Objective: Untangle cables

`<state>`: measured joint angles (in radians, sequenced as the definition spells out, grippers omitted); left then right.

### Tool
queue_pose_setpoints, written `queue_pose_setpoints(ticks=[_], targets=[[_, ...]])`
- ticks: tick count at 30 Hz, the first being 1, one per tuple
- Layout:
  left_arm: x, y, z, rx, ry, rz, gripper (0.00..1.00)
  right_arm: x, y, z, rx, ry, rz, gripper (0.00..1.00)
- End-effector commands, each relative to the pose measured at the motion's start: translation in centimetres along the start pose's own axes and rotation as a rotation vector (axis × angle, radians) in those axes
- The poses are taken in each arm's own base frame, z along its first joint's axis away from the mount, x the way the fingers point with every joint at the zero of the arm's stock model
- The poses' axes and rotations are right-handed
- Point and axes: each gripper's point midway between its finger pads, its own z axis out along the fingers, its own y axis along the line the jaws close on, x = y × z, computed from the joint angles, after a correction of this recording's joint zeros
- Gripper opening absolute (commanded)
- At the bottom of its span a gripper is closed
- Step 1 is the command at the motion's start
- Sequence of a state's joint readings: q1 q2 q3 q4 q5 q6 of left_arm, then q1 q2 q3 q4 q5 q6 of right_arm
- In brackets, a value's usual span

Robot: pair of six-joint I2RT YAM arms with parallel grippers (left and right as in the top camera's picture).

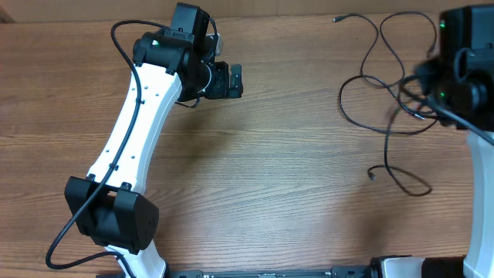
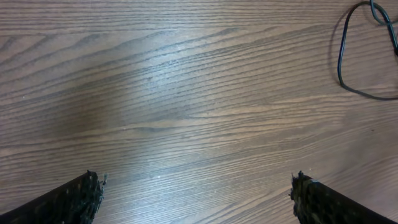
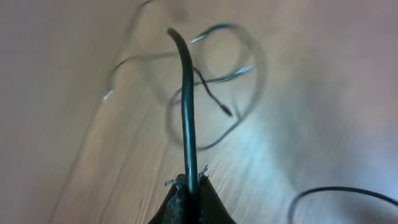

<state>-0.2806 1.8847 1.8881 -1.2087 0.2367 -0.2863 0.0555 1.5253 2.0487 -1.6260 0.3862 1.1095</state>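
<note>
We are pinching one cable [image 3: 185,106] in the right claw [image 3: 188,186], moving it quickly; the left claw [image 2: 198,193] is hanging released.

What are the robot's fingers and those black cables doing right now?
Left fingers, wide open, holding nothing.
Right fingers, shut on one cable.
Held cable, pinched and raised off the table.
Other cables, lying in loose crossing loops on the wooden table.

No legible text, no labels (all views)
</note>
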Motion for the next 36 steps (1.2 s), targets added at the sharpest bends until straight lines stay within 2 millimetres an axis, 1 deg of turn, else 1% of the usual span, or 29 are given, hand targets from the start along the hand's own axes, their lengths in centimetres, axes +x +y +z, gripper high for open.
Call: queue_pose_setpoints(ticks=[1,6,11,14,18,21,26,28,31,36], targets=[[-0.7,-0.1,-0.8,-0.003,-0.033,-0.003,0.99,-3.0,-3.2,-0.2,0.106,-0.122,0.267,0.05],[-0.7,-0.1,-0.8,-0.003,-0.034,-0.003,0.99,-4.9,-5.1,0.4,0.163,-0.165,0.316,0.04],[-0.6,-0.1,-0.8,-0.003,-0.032,-0.004,1.00,-8.5,-7.8,0.1,0.246,-0.328,0.409,0.04],[-0.7,-0.1,-0.8,-0.003,-0.033,-0.004,1.00,-10.2,-9.5,0.0,0.296,-0.393,0.457,0.04],[-0.7,-0.1,-0.8,-0.003,-0.033,-0.004,1.00,-11.4,-11.3,0.6,0.356,-0.410,0.506,0.04],[-0.6,-0.1,-0.8,-0.003,-0.031,-0.004,0.99,-12.0,-12.4,1.7,0.407,-0.412,0.528,0.04],[-0.6,-0.1,-0.8,-0.004,-0.029,-0.004,1.00,-12.6,-14.4,4.1,0.504,-0.403,0.553,0.04],[-0.5,-0.1,-0.8,-0.004,-0.028,-0.004,1.00,-12.5,-15.1,5.3,0.548,-0.383,0.555,0.04],[-0.6,-0.1,-0.8,-0.003,-0.031,-0.004,1.00,-11.3,-15.7,7.2,0.595,-0.307,0.550,0.04],[-0.6,-0.1,-0.8,-0.003,-0.032,-0.003,1.00,-8.6,-15.5,9.8,0.626,-0.146,0.540,0.04]])
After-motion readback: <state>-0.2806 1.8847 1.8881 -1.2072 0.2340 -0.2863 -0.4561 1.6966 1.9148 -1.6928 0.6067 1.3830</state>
